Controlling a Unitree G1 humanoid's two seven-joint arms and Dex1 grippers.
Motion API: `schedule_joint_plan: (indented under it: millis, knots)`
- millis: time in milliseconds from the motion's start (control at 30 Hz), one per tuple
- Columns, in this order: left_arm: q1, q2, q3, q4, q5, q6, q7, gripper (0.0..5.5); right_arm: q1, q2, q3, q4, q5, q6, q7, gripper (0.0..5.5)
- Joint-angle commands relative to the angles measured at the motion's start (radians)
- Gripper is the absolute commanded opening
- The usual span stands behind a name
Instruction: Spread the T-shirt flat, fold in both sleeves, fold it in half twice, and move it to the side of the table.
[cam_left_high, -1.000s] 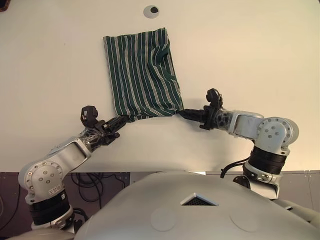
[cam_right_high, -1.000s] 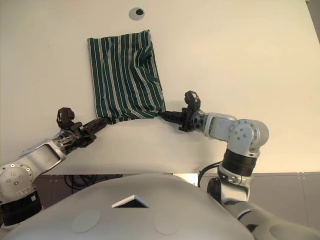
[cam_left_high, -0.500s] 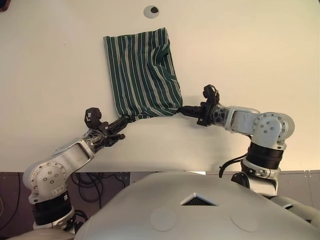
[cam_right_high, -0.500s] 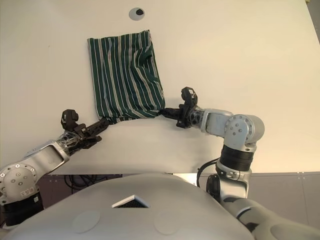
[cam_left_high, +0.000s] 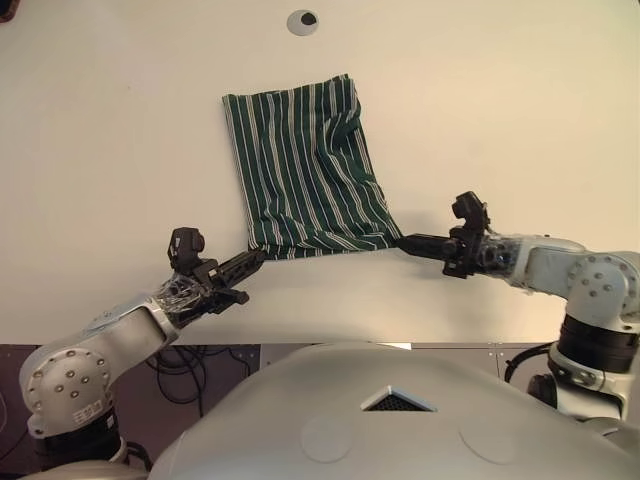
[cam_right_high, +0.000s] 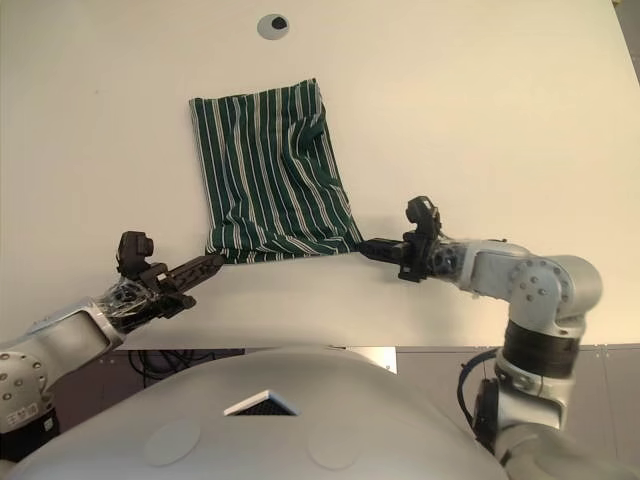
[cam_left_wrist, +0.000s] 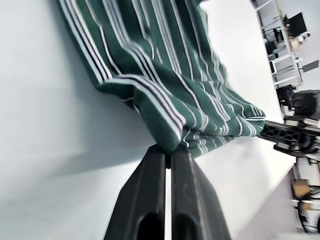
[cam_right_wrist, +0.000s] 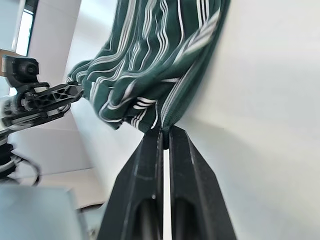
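Note:
The T-shirt (cam_left_high: 310, 170) is a dark green cloth with white stripes, folded into a broad rectangle on the white table (cam_left_high: 520, 110). Its long side runs away from me. My left gripper (cam_left_high: 254, 257) is shut on the near left corner of the T-shirt (cam_left_wrist: 170, 95), and my right gripper (cam_left_high: 402, 240) is shut on the near right corner (cam_right_wrist: 150, 75). Between the two grippers the near hem sags slightly. Wrinkles bunch along the right side near the far edge.
A round grey grommet with a dark hole (cam_left_high: 303, 21) sits in the table beyond the shirt. The table's front edge (cam_left_high: 330, 338) runs just below both grippers. Bare tabletop lies to the left and right of the shirt.
Both grippers have moved to the right and a little toward me, holding the near corners. The whole T-shirt has slid with them, to the right and nearer.

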Motion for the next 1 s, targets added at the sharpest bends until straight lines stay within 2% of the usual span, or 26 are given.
schedule_joint_plan:
  millis: [33, 133, 267, 367, 467, 567, 733, 900, 1000]
  knots:
    - [0.012, 0.081, 0.025, -0.034, -0.195, -0.09, 0.1, 0.02, -0.069, 0.005, -0.117, -0.001, 0.086, 0.043, -0.009, 0.0]
    - [-0.07, 0.144, -0.017, 0.006, -0.264, -0.147, 0.184, 0.02, -0.242, 0.102, -0.177, 0.08, 0.069, 0.084, -0.122, 0.0]
    - [-0.305, 0.209, -0.098, 0.178, -0.252, -0.189, 0.25, 0.02, -0.427, 0.204, -0.161, 0.24, -0.011, 0.025, -0.253, 0.0]
    - [-0.529, 0.224, -0.19, 0.367, -0.13, -0.168, 0.193, 0.02, -0.517, 0.238, -0.122, 0.406, -0.093, -0.09, -0.302, 0.0]
    - [-0.763, 0.189, -0.308, 0.61, 0.068, -0.165, 0.076, 0.02, -0.619, 0.25, -0.053, 0.605, -0.181, -0.24, -0.307, 0.0]
    - [-0.895, 0.146, -0.382, 0.817, 0.242, -0.2, -0.034, 0.02, -0.712, 0.263, -0.011, 0.755, -0.24, -0.347, -0.298, 0.0]
    - [-1.01, 0.085, -0.405, 1.05, 0.449, -0.259, -0.189, 0.02, -0.834, 0.286, 0.029, 0.907, -0.285, -0.459, -0.277, 0.0]
    - [-1.05, 0.055, -0.301, 1.1, 0.514, -0.269, -0.221, 0.02, -0.948, 0.306, 0.077, 1.126, -0.372, -0.588, -0.262, 0.0]
    - [-1.092, 0.036, -0.301, 1.163, 0.583, -0.273, -0.244, 0.02, -1.004, 0.317, 0.082, 1.273, -0.421, -0.683, -0.276, 0.0]
